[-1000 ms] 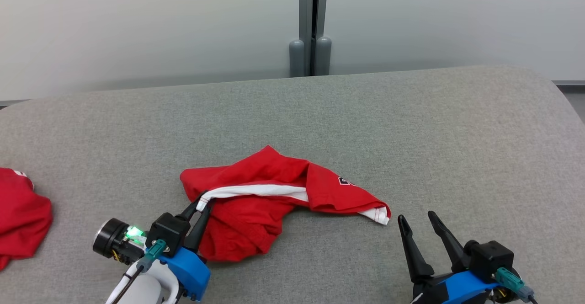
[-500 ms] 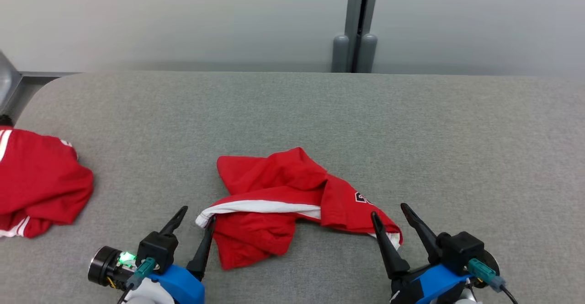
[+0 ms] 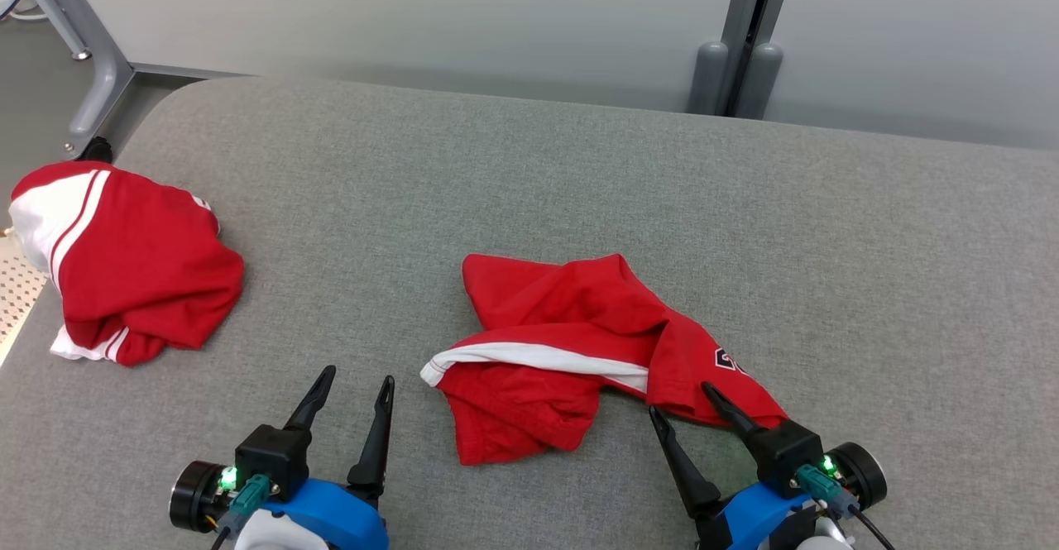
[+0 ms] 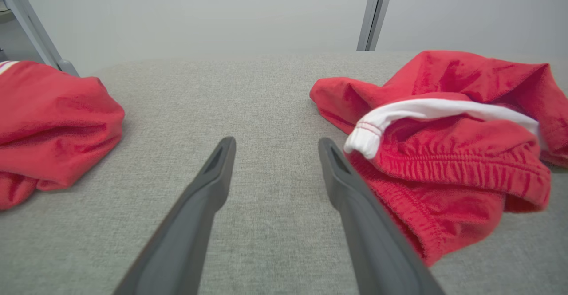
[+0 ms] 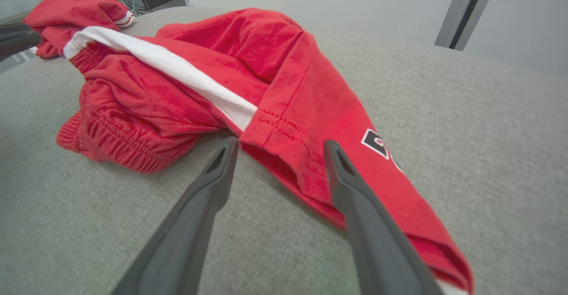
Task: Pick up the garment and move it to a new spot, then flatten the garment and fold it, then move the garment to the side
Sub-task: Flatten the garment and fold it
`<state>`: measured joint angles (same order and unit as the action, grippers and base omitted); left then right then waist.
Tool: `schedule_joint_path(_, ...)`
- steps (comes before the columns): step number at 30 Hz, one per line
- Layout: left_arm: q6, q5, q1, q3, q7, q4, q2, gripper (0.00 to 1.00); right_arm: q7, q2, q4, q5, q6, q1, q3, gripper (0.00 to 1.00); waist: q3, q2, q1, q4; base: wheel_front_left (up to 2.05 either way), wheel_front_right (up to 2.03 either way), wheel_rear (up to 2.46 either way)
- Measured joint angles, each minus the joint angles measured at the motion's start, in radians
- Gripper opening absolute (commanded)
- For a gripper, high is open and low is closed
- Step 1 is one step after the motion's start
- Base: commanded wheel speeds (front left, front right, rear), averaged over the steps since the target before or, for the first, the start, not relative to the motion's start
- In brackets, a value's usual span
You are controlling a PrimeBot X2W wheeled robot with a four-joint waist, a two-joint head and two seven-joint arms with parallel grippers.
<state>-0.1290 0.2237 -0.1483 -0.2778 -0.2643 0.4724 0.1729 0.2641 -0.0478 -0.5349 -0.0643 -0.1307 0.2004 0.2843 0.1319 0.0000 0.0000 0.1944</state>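
The garment, crumpled red shorts with a white stripe and a dark logo, lies mid-table on the grey cloth surface. My left gripper stands open just left of it, nothing between its fingers. In the left wrist view the gripper has the garment's white stripe end beside its right finger. My right gripper is open at the garment's right leg. The right wrist view shows that gripper straddling the red hem of the garment.
A second red and white garment lies bunched at the table's left edge, also in the left wrist view. A grey metal frame leg stands beyond the far left corner. A grey post rises behind the table.
My left gripper has let go of the white stripe end, opened and drawn back to the left. The right gripper has come up to the garment's right hem. The camera has turned left.
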Motion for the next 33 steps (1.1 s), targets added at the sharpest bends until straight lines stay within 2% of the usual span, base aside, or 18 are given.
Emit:
schedule_joint_path(1, 0.0, -0.001, 0.002, 0.0, 0.0, -0.001, -0.002, 1.0, 0.0, 0.0, -0.008, 0.01, 0.0, 0.001, -0.003, 1.0, 0.003, 0.0, 0.0, 0.003, 0.0, 0.0, 0.0)
schedule_joint_path(2, 0.0, 0.0, 0.002, -0.002, 0.0, -0.005, -0.003, 1.0, 0.0, 0.0, -0.013, 0.014, 0.0, 0.002, -0.004, 0.92, 0.005, 0.0, 0.0, 0.004, 0.0, 0.0, 0.0)
schedule_joint_path(3, 0.0, 0.003, 0.002, -0.004, 0.0, -0.008, -0.005, 1.0, 0.0, 0.0, -0.016, 0.019, 0.0, 0.003, -0.006, 0.47, 0.007, 0.0, 0.0, 0.005, 0.0, 0.0, 0.0)
schedule_joint_path(4, 0.0, 0.005, 0.002, -0.006, 0.0, -0.01, -0.005, 1.0, 0.0, 0.0, -0.021, 0.026, 0.0, 0.007, -0.009, 0.07, 0.009, 0.0, 0.0001, 0.006, 0.0, 0.0, 0.0)
schedule_joint_path(5, -0.001, 0.006, 0.002, -0.009, 0.0, -0.012, -0.005, 1.0, 0.0, 0.0, -0.022, 0.027, 0.0, 0.01, -0.012, 0.0, 0.011, 0.0, 0.0, 0.006, 0.0, 0.0, 0.0)
schedule_joint_path(13, -0.001, 0.021, 0.001, -0.019, 0.0, -0.027, 0.004, 1.0, 0.0, 0.0, 0.053, -0.02, 0.0, 0.017, -0.054, 0.0, 0.018, 0.0, 0.0, -0.006, 0.0, 0.0, 0.0)
schedule_joint_path(18, -0.001, 0.023, -0.004, -0.044, 0.0, -0.041, 0.009, 1.0, 0.0, 0.0, 0.076, -0.051, 0.0, 0.045, -0.173, 0.0, 0.024, 0.0, 0.0, -0.011, 0.0, 0.0, 0.0)
schedule_joint_path(23, -0.001, 0.032, -0.018, -0.079, 0.0, -0.047, 0.015, 1.0, 0.0, -0.001, 0.013, -0.015, 0.0, 0.134, -0.299, 0.0, 0.032, 0.0, 0.0, -0.002, 0.0, 0.0, 0.0)
schedule_joint_path(24, -0.001, 0.032, -0.02, -0.088, 0.0, -0.047, 0.017, 1.0, 0.0, -0.001, -0.004, 0.011, 0.0, 0.159, -0.318, 0.47, 0.036, 0.0, 0.0, -0.001, 0.0, 0.0, 0.0)
schedule_joint_path(25, -0.001, 0.034, -0.021, -0.091, 0.0, -0.047, 0.018, 1.0, 0.0, 0.0, -0.037, 0.036, 0.0, 0.186, -0.343, 0.47, 0.04, 0.0, 0.0, 0.0, 0.0, 0.0, 0.0)
schedule_joint_path(26, -0.001, 0.039, -0.022, -0.093, 0.0, -0.047, 0.02, 1.0, 0.0, 0.0, -0.08, 0.06, 0.0, 0.209, -0.37, 1.0, 0.042, 0.0, 0.0001, 0.002, 0.0, 0.0, 0.0)
schedule_joint_path(29, -0.001, 0.041, -0.024, -0.102, 0.0, -0.044, 0.03, 1.0, 0.0, 0.001, -0.15, 0.13, 0.0, 0.258, -0.481, 1.0, 0.045, 0.0, 0.0001, 0.004, 0.0, 0.0, 0.0)
schedule_joint_path(33, -0.001, 0.048, -0.023, -0.095, 0.0, -0.048, 0.03, 1.0, 0.0, 0.0, -0.148, 0.165, 0.0, 0.288, -0.598, 1.0, 0.038, 0.0, -0.0001, -0.008, 0.0, 0.0, 0.0)
